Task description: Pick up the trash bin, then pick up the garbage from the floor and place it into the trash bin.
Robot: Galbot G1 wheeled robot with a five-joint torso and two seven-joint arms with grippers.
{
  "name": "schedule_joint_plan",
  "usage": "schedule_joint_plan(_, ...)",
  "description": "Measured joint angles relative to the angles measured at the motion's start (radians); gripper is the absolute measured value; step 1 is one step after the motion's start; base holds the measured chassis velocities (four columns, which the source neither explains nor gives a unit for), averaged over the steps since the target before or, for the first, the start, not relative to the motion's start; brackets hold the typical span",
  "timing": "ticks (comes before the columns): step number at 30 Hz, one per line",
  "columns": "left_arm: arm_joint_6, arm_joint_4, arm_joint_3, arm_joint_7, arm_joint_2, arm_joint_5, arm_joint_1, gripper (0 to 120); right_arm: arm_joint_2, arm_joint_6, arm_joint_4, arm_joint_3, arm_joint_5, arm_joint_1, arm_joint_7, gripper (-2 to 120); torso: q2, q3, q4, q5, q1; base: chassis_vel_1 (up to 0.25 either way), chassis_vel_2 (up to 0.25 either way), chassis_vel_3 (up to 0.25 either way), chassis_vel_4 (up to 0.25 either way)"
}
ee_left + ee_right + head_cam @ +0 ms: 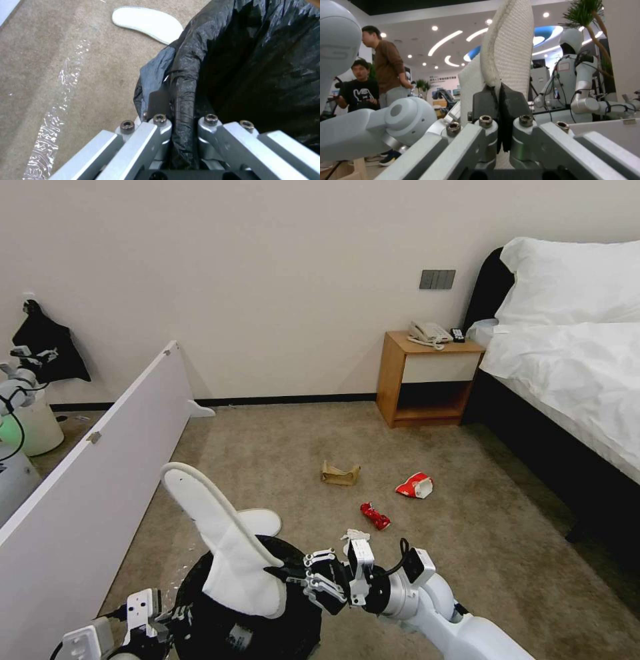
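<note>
Left gripper (175, 615) at our 7 o'clock, low in the head view: fingers pinched together on the bag-covered rim of the trash bin (220, 627). In the left wrist view the black liner fold sits squeezed between the two pads, gripper (181, 117) closed on it.

Trash bin held just before us at 6 o'clock, mouth up, black liner crinkled over the rim.

Held slipper (223, 540) is above the bin mouth. Long axis runs steeply up, leaning toward 11 o'clock; the rounded end points up and away, the lower end is above the rim. Right gripper (303, 578) at 6 o'clock, clamped on the slipper's lower edge; the right wrist view shows pads (486, 102) shut tight on the white fabric.

Second slipper (257, 521) flat on the carpet (467, 527) just beyond the bin, sole down.

Further right on the floor: white tissue (355, 535) near the right wrist, red wrapper (375, 515) at 1 o'clock, brown cardboard (340, 473) beyond it, red-and-white cup (415, 486) on its side.
</note>
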Motion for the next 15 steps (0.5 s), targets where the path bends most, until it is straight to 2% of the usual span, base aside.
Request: schedule_joint_plan(15,0.000,0.006,-0.005,0.000,0.004,-0.007,-0.011,4,-0.026,0.006,-0.003,0.012,-0.008,-0.014,0.000,0,0.000,0.000,0.0000,0.0000,0.000,0.000,0.000,0.000,0.000)
